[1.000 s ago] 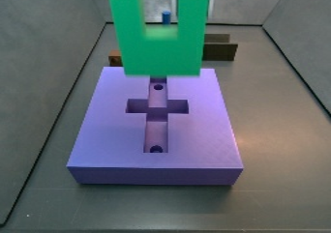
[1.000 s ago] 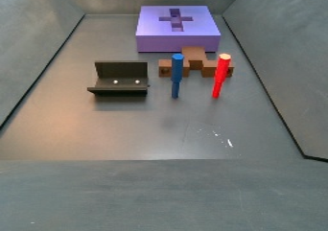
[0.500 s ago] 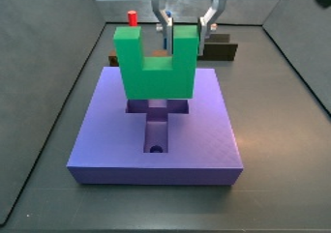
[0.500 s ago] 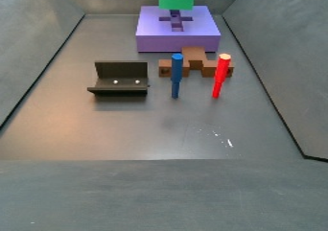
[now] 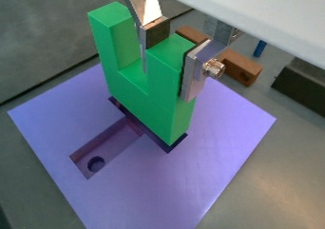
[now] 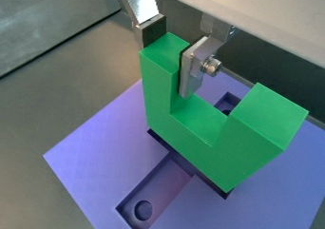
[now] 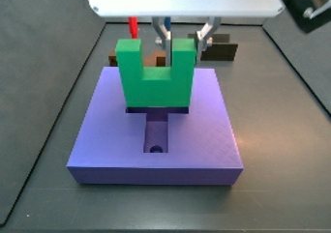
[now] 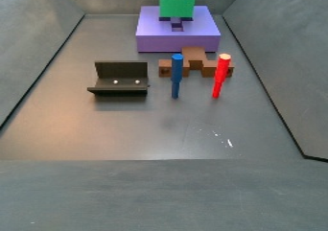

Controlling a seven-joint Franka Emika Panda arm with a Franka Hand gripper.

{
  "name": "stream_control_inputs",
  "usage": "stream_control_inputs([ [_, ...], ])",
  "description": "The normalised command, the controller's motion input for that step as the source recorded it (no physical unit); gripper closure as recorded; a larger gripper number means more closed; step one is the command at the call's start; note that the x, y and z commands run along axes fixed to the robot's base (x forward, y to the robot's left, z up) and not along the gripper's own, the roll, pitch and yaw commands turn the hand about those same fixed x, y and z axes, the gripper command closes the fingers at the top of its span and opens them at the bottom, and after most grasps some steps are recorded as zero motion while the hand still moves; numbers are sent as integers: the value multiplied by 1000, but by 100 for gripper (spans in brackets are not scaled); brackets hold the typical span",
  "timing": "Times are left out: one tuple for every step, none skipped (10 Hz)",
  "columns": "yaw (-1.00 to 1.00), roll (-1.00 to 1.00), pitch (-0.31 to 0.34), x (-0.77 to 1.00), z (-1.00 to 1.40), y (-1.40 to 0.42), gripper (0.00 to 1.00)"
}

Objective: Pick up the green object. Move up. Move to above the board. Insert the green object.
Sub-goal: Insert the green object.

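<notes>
1. My gripper (image 6: 174, 50) is clamped on one prong of the green object (image 6: 210, 124), silver fingers (image 5: 195, 69) on either side of it.
2. The green object stands upright, base just above the cross-shaped recess of the board (image 7: 207, 131).
3. Beyond the board in a side view (image 8: 148, 31): blue peg (image 8: 177, 75), red peg (image 8: 221, 75), fixture (image 8: 119, 78).
</notes>
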Motion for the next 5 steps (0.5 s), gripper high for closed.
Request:
stream_control_inputs([
  [0, -187, 0, 20, -257, 29, 100],
  [0, -169, 0, 23, -243, 31, 100],
  [0, -136, 0, 23, -217, 26, 100],
  [0, -91, 0, 0, -211, 26, 100],
  [0, -44, 0, 0, -240, 37, 100],
])
